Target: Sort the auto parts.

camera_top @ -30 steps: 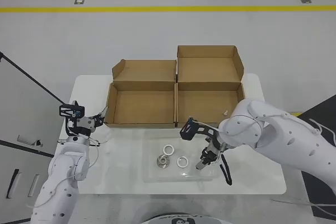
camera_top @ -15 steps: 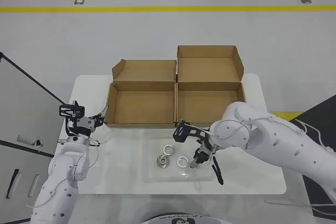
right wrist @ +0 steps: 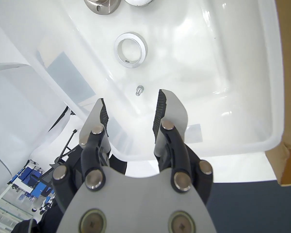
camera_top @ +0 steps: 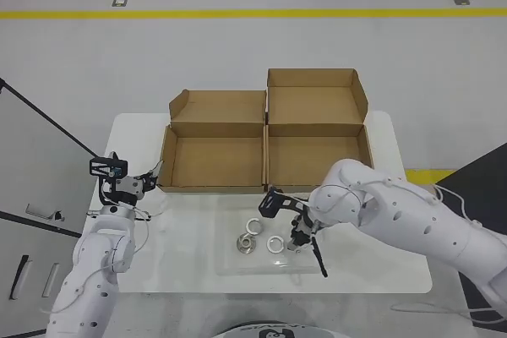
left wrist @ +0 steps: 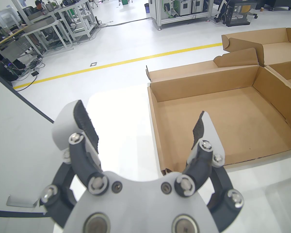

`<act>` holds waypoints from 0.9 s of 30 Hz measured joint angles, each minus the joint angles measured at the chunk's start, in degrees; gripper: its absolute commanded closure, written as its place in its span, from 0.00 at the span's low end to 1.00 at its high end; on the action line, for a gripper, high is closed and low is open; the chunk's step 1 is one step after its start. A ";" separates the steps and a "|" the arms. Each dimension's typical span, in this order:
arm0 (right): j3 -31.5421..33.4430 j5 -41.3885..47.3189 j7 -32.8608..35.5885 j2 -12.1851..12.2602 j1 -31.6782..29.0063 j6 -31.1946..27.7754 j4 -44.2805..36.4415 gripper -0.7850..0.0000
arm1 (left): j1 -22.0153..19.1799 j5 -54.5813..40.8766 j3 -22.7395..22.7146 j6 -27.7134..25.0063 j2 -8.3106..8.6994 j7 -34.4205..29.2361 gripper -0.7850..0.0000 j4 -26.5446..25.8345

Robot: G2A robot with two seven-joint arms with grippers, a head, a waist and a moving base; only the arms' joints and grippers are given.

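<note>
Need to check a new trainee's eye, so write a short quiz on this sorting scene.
1. True or false: the right end effector is shut on a part.
2. How many rings lie in the tray?
3. Which part in the tray lies closest to the right end effector's fingertips? A) flanged bushing B) small pin C) a ring
Key: 1. False: it is open and holds nothing. 2. Two. 3. B.
</note>
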 measured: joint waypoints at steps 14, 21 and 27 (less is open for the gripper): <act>-1.16 -2.42 1.60 -1.39 -1.76 1.16 1.62 0.53 | 0.00 0.00 0.00 0.00 0.00 0.00 0.00 0.00; -1.56 -3.64 2.11 -1.84 -2.91 1.62 2.75 0.56 | 0.00 0.00 0.00 0.00 0.00 0.00 0.00 0.00; -1.54 -4.50 2.42 -2.02 -3.93 1.74 3.88 0.56 | 0.00 0.00 0.00 0.00 0.00 0.00 0.00 0.00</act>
